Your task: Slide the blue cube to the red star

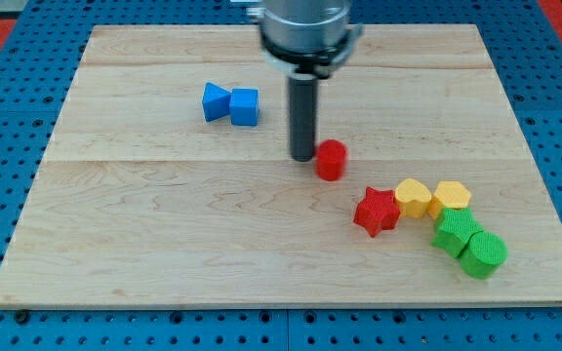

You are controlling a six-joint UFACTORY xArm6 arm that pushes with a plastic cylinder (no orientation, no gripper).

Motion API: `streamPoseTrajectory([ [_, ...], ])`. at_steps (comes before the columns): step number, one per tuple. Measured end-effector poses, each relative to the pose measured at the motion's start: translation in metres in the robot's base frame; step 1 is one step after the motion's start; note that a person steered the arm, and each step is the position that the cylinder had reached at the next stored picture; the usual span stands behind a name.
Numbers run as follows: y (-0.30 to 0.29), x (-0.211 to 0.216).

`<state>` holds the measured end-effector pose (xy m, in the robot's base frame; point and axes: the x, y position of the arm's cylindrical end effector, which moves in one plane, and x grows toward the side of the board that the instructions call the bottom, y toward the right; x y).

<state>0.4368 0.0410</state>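
Observation:
The blue cube (pixel 245 106) sits on the wooden board toward the view's upper left, touching a blue triangular block (pixel 216 101) on its left. The red star (pixel 377 211) lies right of centre, lower down. My tip (pixel 303 157) is near the board's middle, right of and below the blue cube, apart from it. The tip stands just left of a red cylinder (pixel 331 160), very close to or touching it.
A yellow heart-like block (pixel 414 197) and a yellow hexagonal block (pixel 451 197) lie right of the red star. Two green blocks (pixel 455 232) (pixel 483 253) sit below them. The wooden board (pixel 164 244) rests on a blue pegboard.

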Motion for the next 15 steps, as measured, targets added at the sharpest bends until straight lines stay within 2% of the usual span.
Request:
streamPoseTrajectory([
  [1, 0.051, 0.0],
  [2, 0.07, 0.04],
  [3, 0.057, 0.028],
  [4, 0.003, -0.035],
  [5, 0.024, -0.11],
  [6, -0.095, -0.136],
  [7, -0.189, -0.136],
  [8, -0.169, -0.091],
  [9, -0.09, -0.064],
  [10, -0.034, -0.074],
  [11, -0.048, -0.11],
  [12, 0.007, -0.096],
  [14, 0.033, 0.027],
  [15, 0.014, 0.016],
])
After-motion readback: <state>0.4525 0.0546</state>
